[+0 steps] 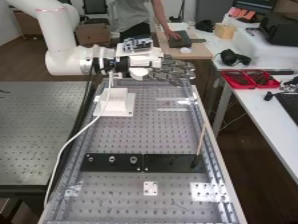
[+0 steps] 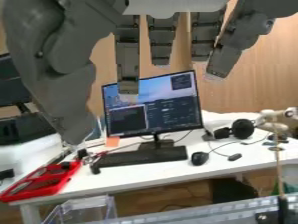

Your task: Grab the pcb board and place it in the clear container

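A perforated counter (image 1: 120, 136) is stretching below the hand (image 1: 166, 70), whose straight fingers are holding nothing. Probably the pcb board (image 1: 150, 188), a white plate is lying well apart, its apparent thinness risking a slip; the clear container (image 2: 101, 204) is sitting nearer.

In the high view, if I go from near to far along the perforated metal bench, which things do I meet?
Small white plate with holes → two flat black plates end to end → white block on a square base → dark grey robot hand.
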